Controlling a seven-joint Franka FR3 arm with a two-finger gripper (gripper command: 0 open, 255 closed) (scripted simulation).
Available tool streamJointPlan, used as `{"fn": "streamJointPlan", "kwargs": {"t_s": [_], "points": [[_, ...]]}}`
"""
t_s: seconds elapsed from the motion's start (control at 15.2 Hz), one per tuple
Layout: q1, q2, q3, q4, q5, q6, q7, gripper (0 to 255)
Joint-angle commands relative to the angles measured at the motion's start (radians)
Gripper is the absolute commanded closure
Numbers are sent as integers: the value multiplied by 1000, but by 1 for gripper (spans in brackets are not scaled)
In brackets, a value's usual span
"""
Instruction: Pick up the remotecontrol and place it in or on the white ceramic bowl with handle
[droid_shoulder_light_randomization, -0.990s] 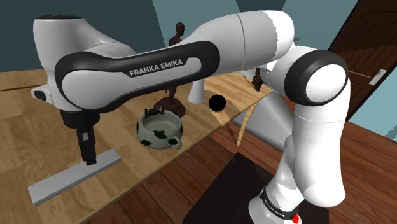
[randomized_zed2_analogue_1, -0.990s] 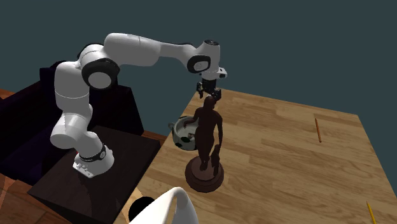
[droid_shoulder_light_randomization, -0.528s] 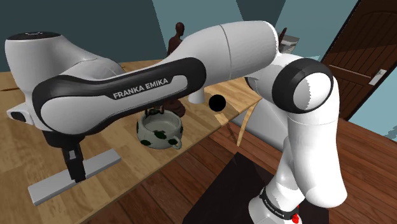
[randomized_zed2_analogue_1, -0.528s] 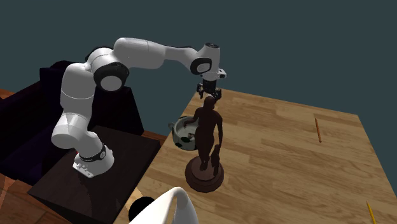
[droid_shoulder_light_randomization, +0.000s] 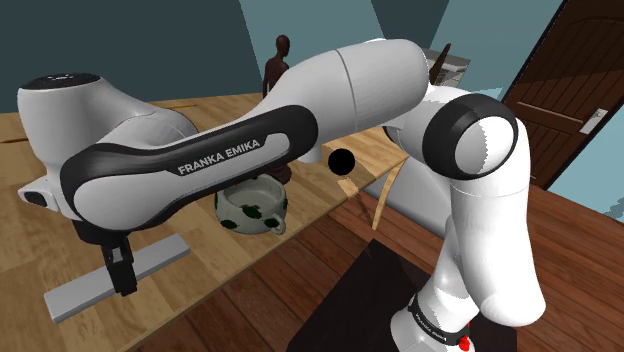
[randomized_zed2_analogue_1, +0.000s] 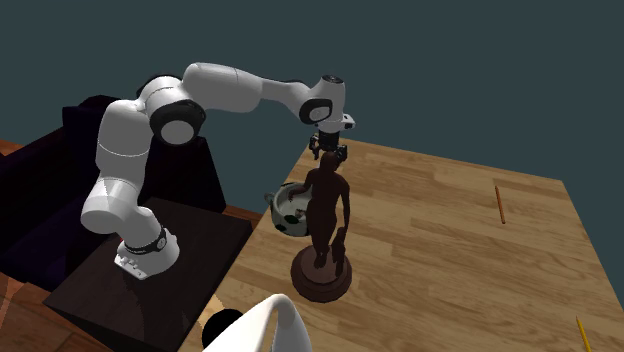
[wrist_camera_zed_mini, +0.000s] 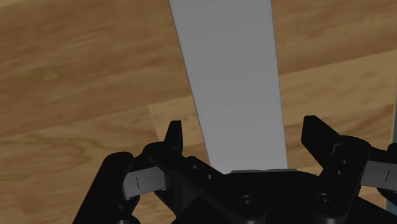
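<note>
The remote control (droid_shoulder_light_randomization: 162, 254) is a flat grey slab lying on the wooden table (droid_shoulder_light_randomization: 200, 290) near its front edge. My gripper (droid_shoulder_light_randomization: 122, 282) hangs low over the slab's middle. In the wrist view the grey remote control (wrist_camera_zed_mini: 232, 83) runs between the open fingers (wrist_camera_zed_mini: 173, 137), which stand apart on either side without touching it. The white bowl (droid_shoulder_light_randomization: 252, 208) has dark green spots and a handle, and it sits to the shoulder view's right of the remote. From the second exterior view the bowl (randomized_zed2_analogue_1: 286, 210) is partly hidden by a figurine, with the gripper (randomized_zed2_analogue_1: 328, 153) beyond it.
A tall brown figurine (randomized_zed2_analogue_1: 325, 220) on a round base stands close behind the bowl. A black ball (droid_shoulder_light_randomization: 341, 161) lies near the table edge. Two pencils (randomized_zed2_analogue_1: 500, 204) lie farther out on the wood. My dark stand (droid_shoulder_light_randomization: 370, 300) sits below the table's edge.
The arm has swung lower and toward the shoulder view's left. The gripper came down along the remote until its open fingers stand on either side of it. Bowl and remote have not moved.
</note>
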Motion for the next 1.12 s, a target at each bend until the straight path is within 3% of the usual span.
{"fn": "streamJointPlan", "kwargs": {"t_s": [0.0,0.13,0.2,0.79,1.06], "points": [[0,0,0,0,0,1,0,0],[0,0,0,0,0,0,0,0],[0,0,0,0,0,0,0,255],[0,0,0,0,0,1,0,255],[-1,-16,3,29,6,-45,-4,255]]}}
